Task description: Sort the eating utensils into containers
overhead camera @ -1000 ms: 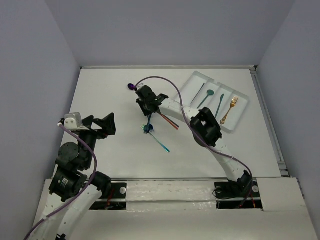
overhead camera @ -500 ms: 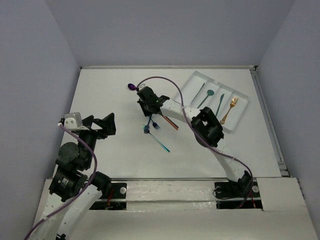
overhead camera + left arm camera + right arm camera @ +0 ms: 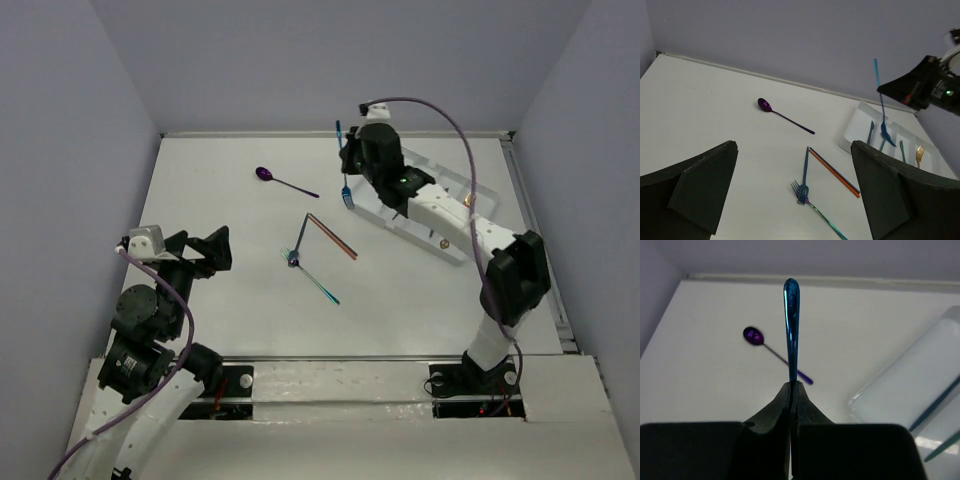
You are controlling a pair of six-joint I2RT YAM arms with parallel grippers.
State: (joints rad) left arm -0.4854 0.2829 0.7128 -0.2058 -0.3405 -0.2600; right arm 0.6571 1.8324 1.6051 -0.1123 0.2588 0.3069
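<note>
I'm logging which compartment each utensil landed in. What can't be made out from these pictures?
- Top external: the right arm covers most of the white tray, hiding what lies in its compartments.
- Right wrist: the right end effector hides the blue utensil's head.
- Left wrist: a dark finger hides the tray's near end, and the bottom edge cuts off the teal fork's handle.

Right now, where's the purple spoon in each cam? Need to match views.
Top external: purple spoon on the table, upper middle, left of the raised blue utensil.
Left wrist: spoon near centre, bowl end upper left; blue utensil far right.
Right wrist: spoon left of centre, handle passing behind the blue utensil.
Shared landmark: the blue utensil.
</note>
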